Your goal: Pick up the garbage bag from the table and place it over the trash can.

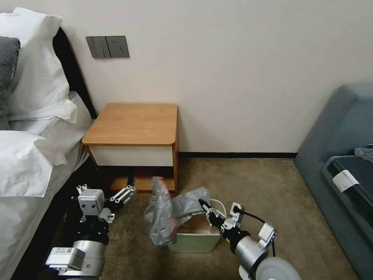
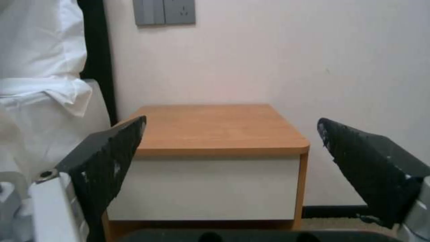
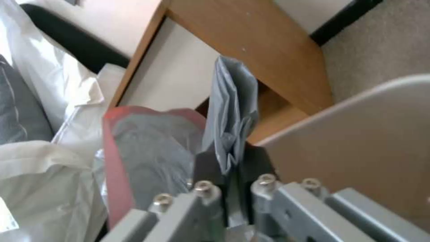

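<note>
The thin crinkly grey plastic garbage bag with a pink edge point(image 1: 171, 212) is draped over the 9 o'clock side of the small cream-white plastic trash can point(image 1: 194, 241) on the carpet. A fold is clamped by the right pincer point(image 1: 205, 208) above the can. The left pincer point(image 1: 130, 190), spread wide and empty, is held at the bag's 9 o'clock, below the light-brown wooden nightstand point(image 1: 134, 124).

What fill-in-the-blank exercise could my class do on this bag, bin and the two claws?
1. The right claw is shut on the ____.
2. The bag hangs over the left side of the ____.
3. The left claw is ____, in front of the table.
4. The bin stands on the ____.

Missing words: bag; bin; open; carpet
</note>
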You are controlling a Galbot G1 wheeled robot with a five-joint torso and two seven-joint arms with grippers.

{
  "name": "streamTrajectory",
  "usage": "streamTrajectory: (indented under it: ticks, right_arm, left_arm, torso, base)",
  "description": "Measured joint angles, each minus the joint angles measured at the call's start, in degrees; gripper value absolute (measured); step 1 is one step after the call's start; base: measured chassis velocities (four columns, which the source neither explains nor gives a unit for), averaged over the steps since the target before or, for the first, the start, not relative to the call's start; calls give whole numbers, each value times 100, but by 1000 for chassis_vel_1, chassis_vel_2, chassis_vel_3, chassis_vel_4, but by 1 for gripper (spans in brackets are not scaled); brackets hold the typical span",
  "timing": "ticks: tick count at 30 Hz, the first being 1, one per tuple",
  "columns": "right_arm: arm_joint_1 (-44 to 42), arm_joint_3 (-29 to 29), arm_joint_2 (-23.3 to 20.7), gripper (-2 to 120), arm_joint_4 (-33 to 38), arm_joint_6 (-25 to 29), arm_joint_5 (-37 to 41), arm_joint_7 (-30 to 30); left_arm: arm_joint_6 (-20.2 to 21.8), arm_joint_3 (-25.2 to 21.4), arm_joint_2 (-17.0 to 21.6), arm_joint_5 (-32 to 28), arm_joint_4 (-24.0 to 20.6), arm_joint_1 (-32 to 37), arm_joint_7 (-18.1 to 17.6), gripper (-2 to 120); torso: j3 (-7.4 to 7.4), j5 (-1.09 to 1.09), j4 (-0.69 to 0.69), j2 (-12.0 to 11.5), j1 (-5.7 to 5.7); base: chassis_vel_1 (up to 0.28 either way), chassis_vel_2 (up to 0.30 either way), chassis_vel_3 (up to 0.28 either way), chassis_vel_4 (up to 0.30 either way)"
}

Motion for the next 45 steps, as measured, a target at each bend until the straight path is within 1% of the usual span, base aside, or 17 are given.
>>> streamTrajectory:
  ticks: [2, 4, 7, 8, 10, 11, 14, 15, 17, 19, 21, 24, 33, 40, 41, 44, 45]
  right_arm:
    - [-117, 56, 10, 22, 36, 51, -42, -18]
    - [-150, 89, 8, 25, 62, 54, -42, -18]
    - [-294, 218, -61, 39, 175, 82, -57, 48]
    - [-294, 218, -61, 39, 175, 82, -57, 48]
    - [-403, 301, -141, 49, 272, 167, -66, 152]
    - [-403, 301, -141, 49, 272, 167, -66, 152]
    - [-496, 523, -237, 65, 503, 200, 78, 329]
    - [-496, 523, -237, 65, 503, 200, 78, 329]
    - [-460, 600, -261, 76, 650, 251, 137, 471]
    - [-410, 623, -263, 79, 719, 268, 177, 554]
    - [-233, 672, -267, 91, 894, 257, 366, 775]
    - [-58, 698, -268, 97, 980, 225, 512, 959]
    - [113, 707, -169, 100, 886, 242, 458, 1033]
    - [268, 635, -77, 100, 847, 315, 324, 1119]
    - [292, 633, -66, 100, 847, 323, 303, 1129]
    - [317, 632, -53, 100, 821, 343, 268, 1132]
    - [327, 632, -40, 100, 791, 368, 233, 1132]
  left_arm:
    - [6, -3, 35, -22, 0, -13, -23, 100]
    - [11, -4, 45, -31, 0, -22, -26, 100]
    - [28, 4, 62, -53, 0, -69, -27, 100]
    - [28, 4, 62, -53, 0, -69, -27, 100]
    - [33, 10, 80, -63, 0, -98, -26, 100]
    - [33, 10, 80, -63, 0, -98, -26, 100]
    - [68, 9, 110, -127, 0, -141, -25, 100]
    - [68, 9, 110, -127, 0, -141, -25, 100]
    - [109, 32, 141, -147, 0, -159, -19, 100]
    - [112, 53, 163, -147, 6, -162, -13, 100]
    - [106, 136, 228, -114, 100, -161, 1, 100]
    - [95, 215, 265, -41, 187, -157, 19, 100]
    - [76, 425, 453, 250, 575, -42, 29, 100]
    - [134, 709, 616, 252, 958, -187, -48, 91]
    - [150, 822, 646, 245, 1055, -248, -92, 85]
    - [257, 1004, 669, 251, 1200, -318, -276, 82]
    - [365, 1108, 670, 253, 1277, -352, -446, 81]
  torso:
    - [0, 0, 0, 0, 0]
    - [0, 0, 0, 0, 0]
    - [0, 0, 0, 0, 0]
    - [0, 0, 0, 0, 0]
    - [0, 0, 0, 0, 0]
    - [0, 0, 0, 0, 0]
    - [0, 0, 0, 0, 0]
    - [0, 0, 0, 0, 0]
    - [0, 0, 0, 0, 0]
    - [0, 0, 0, 0, 0]
    - [0, 0, 0, 0, 0]
    - [0, 0, 1, 0, 0]
    - [0, 0, 0, 0, 0]
    - [0, -1, 0, 0, 0]
    - [0, -1, 0, 0, 0]
    - [0, -1, 0, 0, 0]
    - [0, -1, 0, 0, 0]
  base:
    - [0, 0, 0, 0]
    - [0, 0, 0, 0]
    - [0, 0, 0, 0]
    - [0, 0, 0, 0]
    - [0, 0, 0, 0]
    - [0, 0, 0, 0]
    - [0, 0, 0, 0]
    - [0, 0, 0, 0]
    - [0, 0, 0, 0]
    - [0, 0, 0, 0]
    - [0, 0, 0, 0]
    - [0, 0, 0, 0]
    - [0, 0, 0, 0]
    - [0, 0, 0, 0]
    - [0, 0, 0, 0]
    - [0, 0, 0, 0]
    - [0, 0, 0, 0]
